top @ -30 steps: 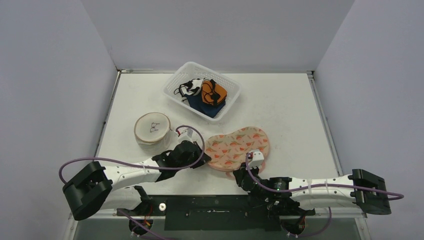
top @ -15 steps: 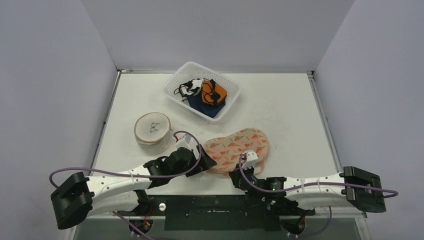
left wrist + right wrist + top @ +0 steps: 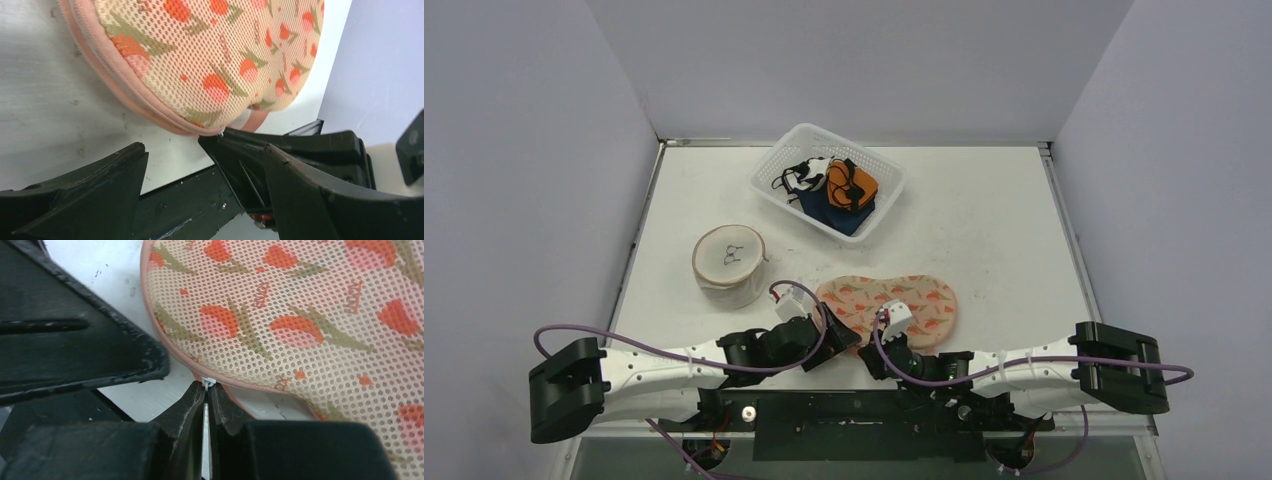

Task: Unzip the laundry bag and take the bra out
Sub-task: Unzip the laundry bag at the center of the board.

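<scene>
At the near edge of the desk (image 3: 984, 230), the right tool (image 3: 206, 390) is pinched tight on the white zipper pull (image 3: 208, 382). The left tool (image 3: 837, 338) gapes wide, holding nothing. The laundry bag (image 3: 894, 305) lies flat just beyond: peach mesh, red tulip print, pink rim. Farther back are a round pouch (image 3: 729, 262) and a white basket (image 3: 827, 180) of garments.

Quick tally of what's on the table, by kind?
Tulip-print mesh laundry bag: 1
Round cream pouch: 1
White basket: 1
Clothing pile in the basket (can't separate the pieces): 1
Total: 4
</scene>
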